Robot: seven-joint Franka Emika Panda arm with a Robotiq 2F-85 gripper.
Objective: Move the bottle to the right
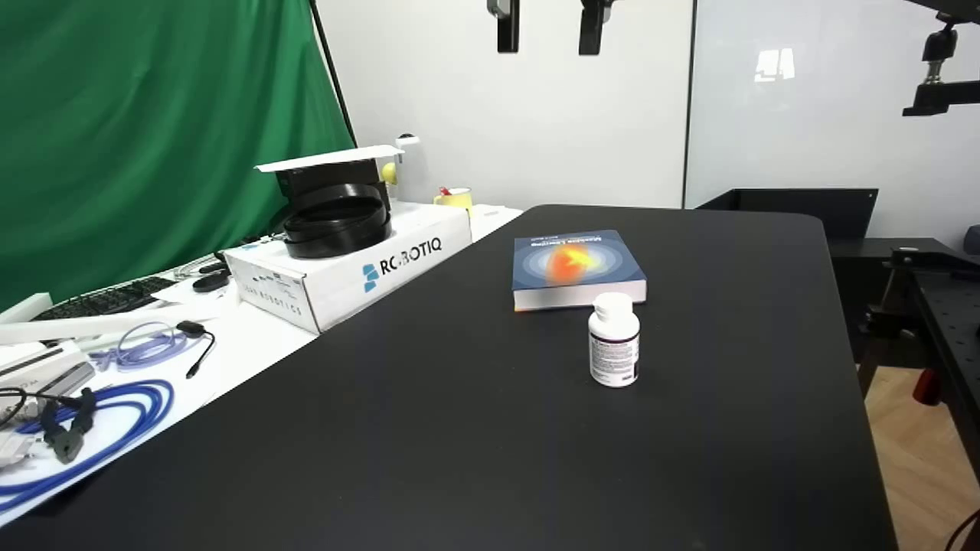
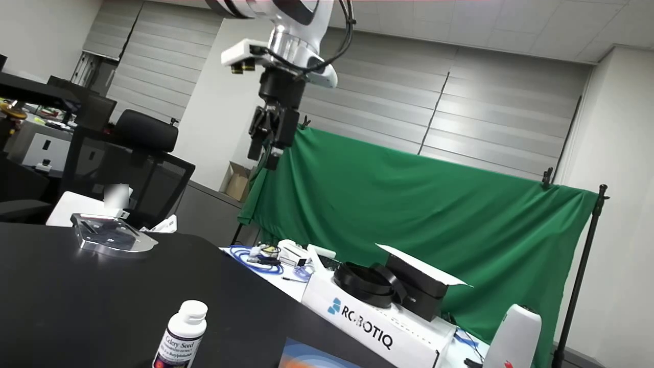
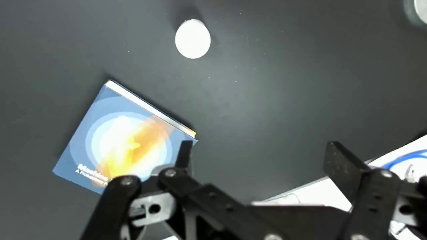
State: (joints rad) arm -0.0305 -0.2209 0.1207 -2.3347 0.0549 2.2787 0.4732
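Note:
The bottle (image 1: 614, 340) is small and white with a white cap. It stands upright on the black table, in front of the book in an exterior view. In an exterior view the bottle (image 2: 180, 335) shows its dark reddish label, its base cut off by the frame edge. In the wrist view I see the bottle (image 3: 192, 39) from above, at the top, ahead of my fingers. My gripper is open and empty, high above the table. Its two fingertips show at the top of an exterior view (image 1: 549, 44), in an exterior view (image 2: 263, 159) and wide apart in the wrist view (image 3: 259, 146).
A flat blue-and-orange book (image 1: 578, 264) lies close to the bottle; in the wrist view the book (image 3: 130, 143) is partly under the left finger. A white Robotiq box (image 1: 352, 260) stands on a white side table. A clear metal-edged fixture (image 2: 112, 235) sits at the table's far end.

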